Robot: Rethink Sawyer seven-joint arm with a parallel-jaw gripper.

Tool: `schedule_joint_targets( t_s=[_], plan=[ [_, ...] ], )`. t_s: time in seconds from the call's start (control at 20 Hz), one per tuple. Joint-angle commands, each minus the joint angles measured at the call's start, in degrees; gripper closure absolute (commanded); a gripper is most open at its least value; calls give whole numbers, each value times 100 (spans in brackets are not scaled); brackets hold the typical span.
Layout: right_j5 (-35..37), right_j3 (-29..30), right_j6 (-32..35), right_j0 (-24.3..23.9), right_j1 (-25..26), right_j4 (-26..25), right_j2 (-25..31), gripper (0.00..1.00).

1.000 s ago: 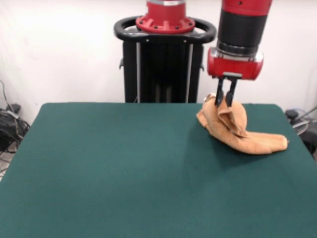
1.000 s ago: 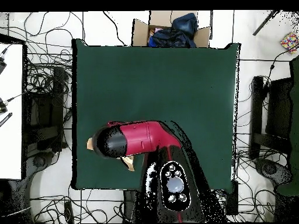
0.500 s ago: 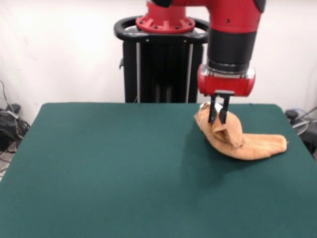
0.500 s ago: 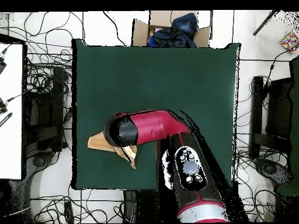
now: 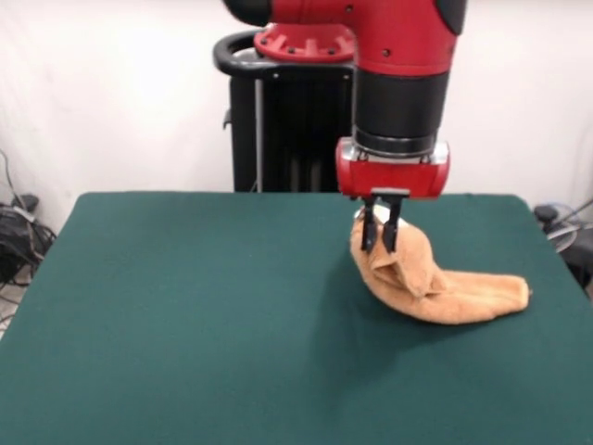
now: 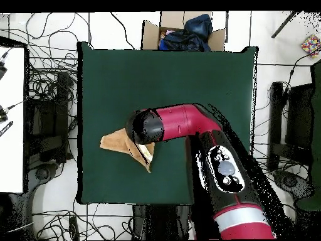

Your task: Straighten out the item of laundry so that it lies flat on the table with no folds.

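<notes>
The orange-tan towel lies bunched and folded on the right side of the dark green table. Its left end is lifted into a peak. My gripper hangs from the red arm and is shut on that raised end of the towel, just above the table. In the overhead view the towel shows as a wedge at the table's left side, partly hidden under the arm's end. The gripper itself is hidden there.
The black pedestal stands behind the table's far edge. A cardboard box with dark cloth sits past the table's top edge in the overhead view. Cables lie on the floor around the table. A white table stands at the left.
My gripper has moved to the left in the front view, toward the table's middle, dragging the towel's raised end along. The towel's trailing end has slid after it.
</notes>
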Motion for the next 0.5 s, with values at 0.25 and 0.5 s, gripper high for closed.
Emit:
schedule_joint_targets(
  t_s=[0.25,0.5],
  plan=[
    [1488,-1504,-2550,-259,428,-418,921,100],
    [1398,-1645,-2768,-306,545,-408,891,100]
  ],
)
